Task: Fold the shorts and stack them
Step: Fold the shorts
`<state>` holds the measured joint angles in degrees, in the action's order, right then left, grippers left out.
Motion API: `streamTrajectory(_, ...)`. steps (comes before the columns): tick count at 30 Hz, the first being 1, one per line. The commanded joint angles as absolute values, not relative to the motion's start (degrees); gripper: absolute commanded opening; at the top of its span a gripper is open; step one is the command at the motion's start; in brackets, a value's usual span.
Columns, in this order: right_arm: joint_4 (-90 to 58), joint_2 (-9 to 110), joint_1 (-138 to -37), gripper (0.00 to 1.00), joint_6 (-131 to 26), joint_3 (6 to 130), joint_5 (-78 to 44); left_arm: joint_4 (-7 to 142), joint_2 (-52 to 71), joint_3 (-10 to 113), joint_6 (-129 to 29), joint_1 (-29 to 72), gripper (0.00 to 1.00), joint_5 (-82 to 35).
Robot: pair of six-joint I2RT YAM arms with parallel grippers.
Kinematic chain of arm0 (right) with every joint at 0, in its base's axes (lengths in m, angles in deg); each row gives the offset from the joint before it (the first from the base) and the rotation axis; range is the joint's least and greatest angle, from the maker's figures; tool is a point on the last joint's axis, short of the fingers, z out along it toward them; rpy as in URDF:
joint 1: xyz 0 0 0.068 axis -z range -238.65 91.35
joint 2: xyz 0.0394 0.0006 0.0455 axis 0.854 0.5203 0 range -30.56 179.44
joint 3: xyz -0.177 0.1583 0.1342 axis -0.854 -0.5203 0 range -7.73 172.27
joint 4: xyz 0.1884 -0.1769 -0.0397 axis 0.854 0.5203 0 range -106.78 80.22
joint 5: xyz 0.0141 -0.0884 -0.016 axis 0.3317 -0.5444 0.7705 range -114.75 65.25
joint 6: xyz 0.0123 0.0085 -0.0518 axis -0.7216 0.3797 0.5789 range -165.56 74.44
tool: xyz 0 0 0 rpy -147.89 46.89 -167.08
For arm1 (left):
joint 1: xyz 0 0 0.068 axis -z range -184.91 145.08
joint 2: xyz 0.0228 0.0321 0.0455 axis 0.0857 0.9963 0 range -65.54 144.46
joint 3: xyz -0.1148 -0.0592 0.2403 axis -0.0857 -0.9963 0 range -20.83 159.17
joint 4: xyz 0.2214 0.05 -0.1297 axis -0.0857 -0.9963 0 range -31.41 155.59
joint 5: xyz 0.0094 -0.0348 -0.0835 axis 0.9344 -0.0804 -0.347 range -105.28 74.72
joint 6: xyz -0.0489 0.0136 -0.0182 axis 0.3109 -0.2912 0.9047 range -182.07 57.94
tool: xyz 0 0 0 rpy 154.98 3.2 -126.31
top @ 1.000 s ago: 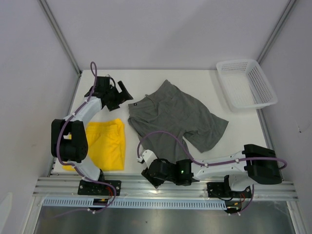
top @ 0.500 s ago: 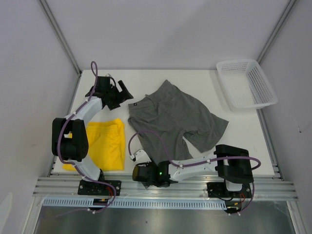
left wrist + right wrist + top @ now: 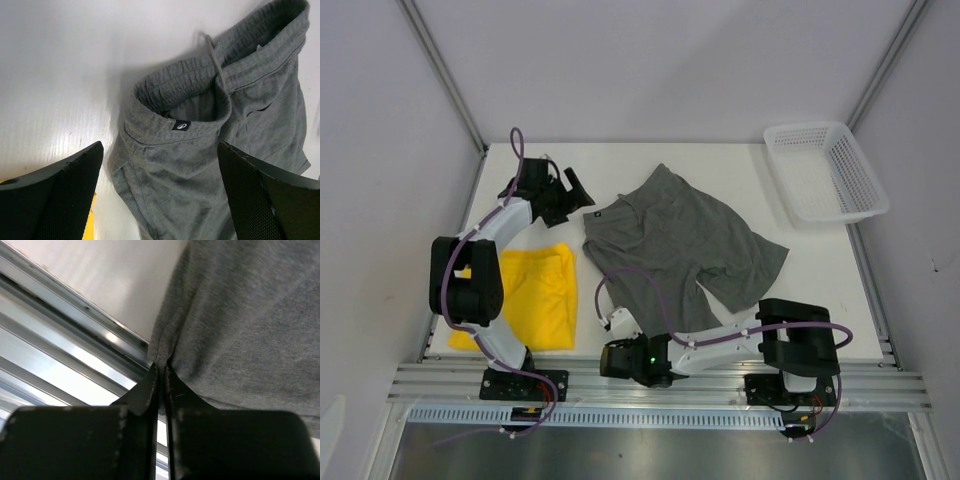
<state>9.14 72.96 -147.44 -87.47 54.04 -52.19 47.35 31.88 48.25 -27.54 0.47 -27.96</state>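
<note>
1. White table [image 3: 720, 160] between pale walls, seen from above: the grey shorts [image 3: 670, 235] lie spread out across its middle, with the waistband toward the far left and one leg reaching the near edge. The yellow shorts [image 3: 538, 295] lie folded into a neat rectangle at the near left, just beside the grey pair. A white basket [image 3: 807, 130] sits at the far right corner, well apart. My left gripper [image 3: 563, 197] hangs by the corner of the grey waistband. My right gripper [image 3: 613, 345] lies low at the near edge, at that leg's hem.
2. From my left wrist, my fingers [image 3: 55, 200] stand spread wide with nothing between them. They hang above the waistband corner, where I see a small black logo tab [image 3: 181, 125] and a drawstring [image 3: 216, 60].
3. From my right wrist, my fingertips [image 3: 150, 385] are pressed together. They pinch a small pucker of the grey hem right at the table's edge, next to the metal rail [image 3: 65, 300].
4. I judge the cloth light, soft and limp, so it will sag from any single hold and keep no shape. The thick waistband seam and the stitched hem look like the surest places to grip. With only a thin pinch on the hem, it could slip free if I pull hard.
</note>
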Motion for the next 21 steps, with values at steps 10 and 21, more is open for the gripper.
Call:
streamTrajectory(10, 1.7, 64.4, -145.0, 0.00, -86.7, 46.1, -50.9, 62.7, 31.7, 40.0, -30.2, 2.1, 0.90, -37.7)
streamTrajectory(21, -0.6, 62.8, -144.1, 0.00, -85.4, 45.4, -48.2, 63.1, 38.2, 43.7, -32.3, 2.9, 0.84, -35.1)
